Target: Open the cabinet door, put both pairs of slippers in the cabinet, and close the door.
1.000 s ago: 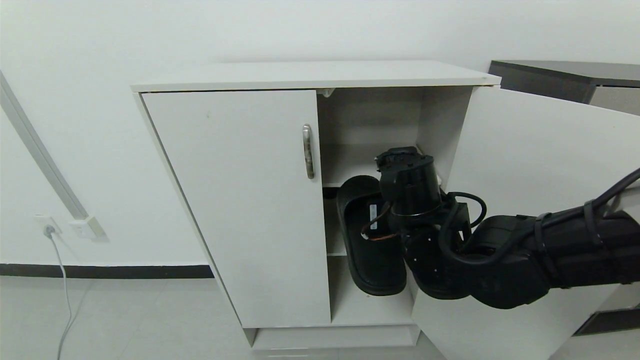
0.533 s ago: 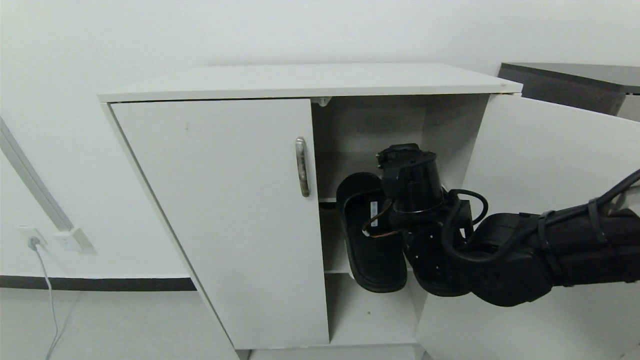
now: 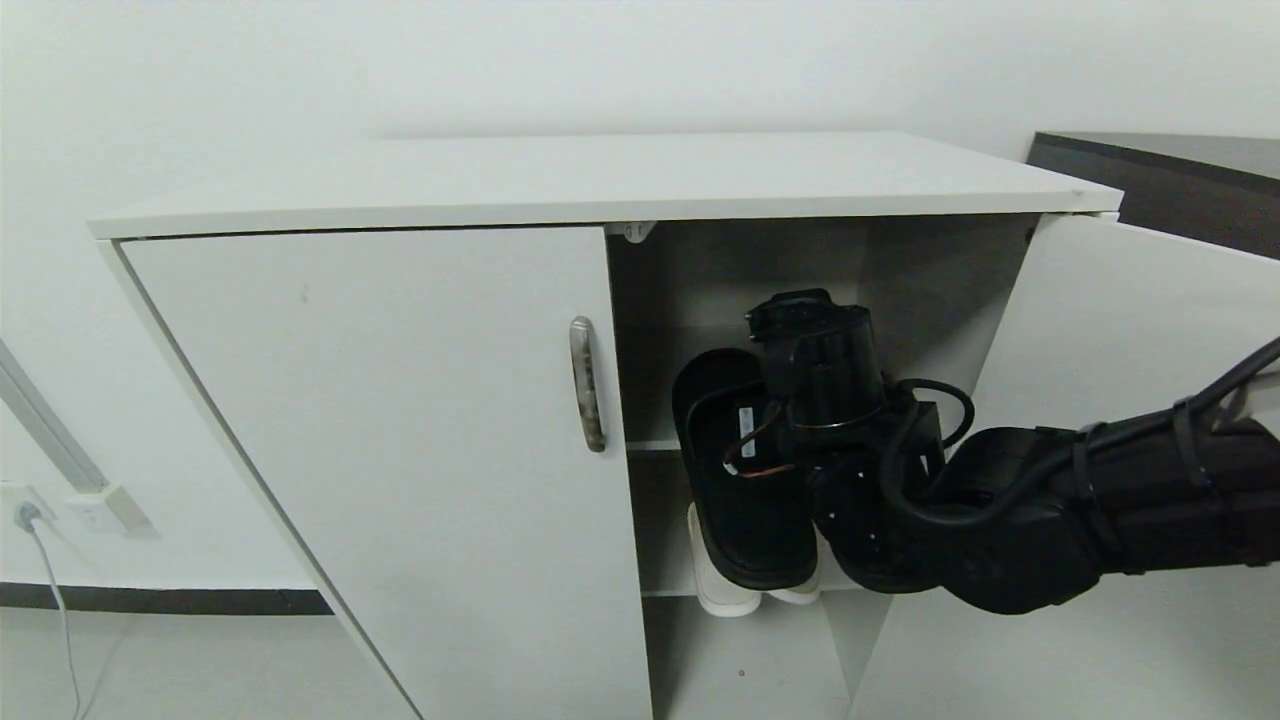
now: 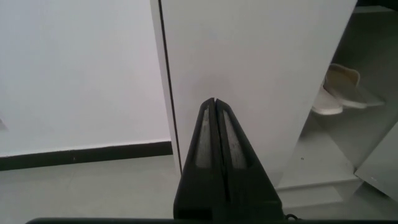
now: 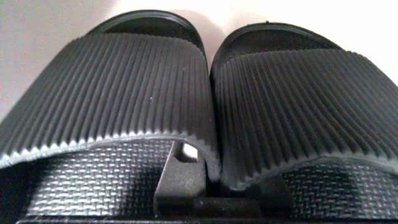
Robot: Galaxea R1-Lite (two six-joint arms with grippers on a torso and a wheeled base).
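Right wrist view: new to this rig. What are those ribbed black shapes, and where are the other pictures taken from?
Those are the straps of a pair of black slippers, seen from a camera on the right arm's wrist; the right gripper is clamped on them. The head view looks down from the robot's head at the white cabinet: right door open, left door closed, slippers held in the opening. White slippers lie on a shelf inside. The left wrist view shows the left gripper, shut and empty, facing the closed door.
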